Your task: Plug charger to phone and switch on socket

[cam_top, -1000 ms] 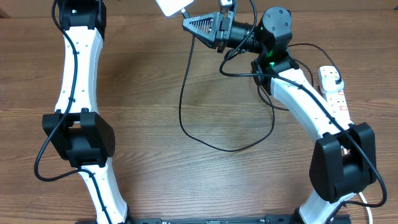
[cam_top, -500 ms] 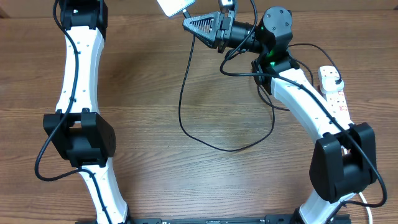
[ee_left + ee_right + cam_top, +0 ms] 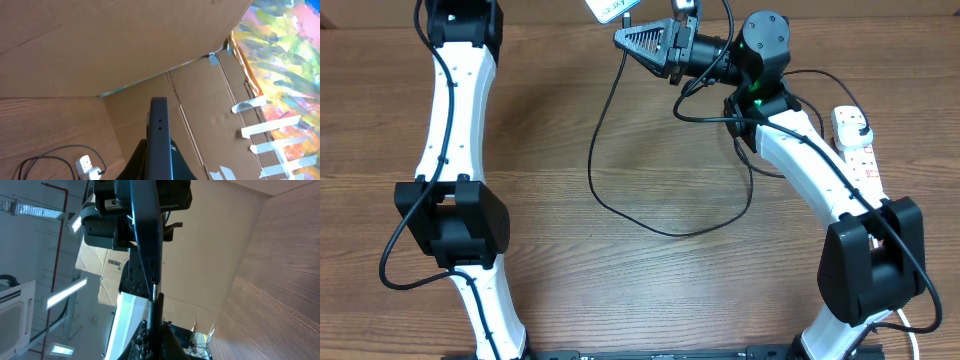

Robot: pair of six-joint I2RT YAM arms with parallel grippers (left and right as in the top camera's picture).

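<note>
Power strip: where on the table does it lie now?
In the overhead view, the white power strip lies near the table's right edge, just outside the right arm.

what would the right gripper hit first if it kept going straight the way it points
Probably the phone, edge-on straight ahead of the right gripper in its wrist view; overhead leaves height unclear.

Charger (image 3: pixel 670 233) lies left of socket (image 3: pixel 863 158)

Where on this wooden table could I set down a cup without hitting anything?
The wooden tabletop is bare between the white left arm and the thin black cable loop, and below that loop, between both arm bases. The far right is crowded: the white right arm, cable strands and the white power strip.
</note>
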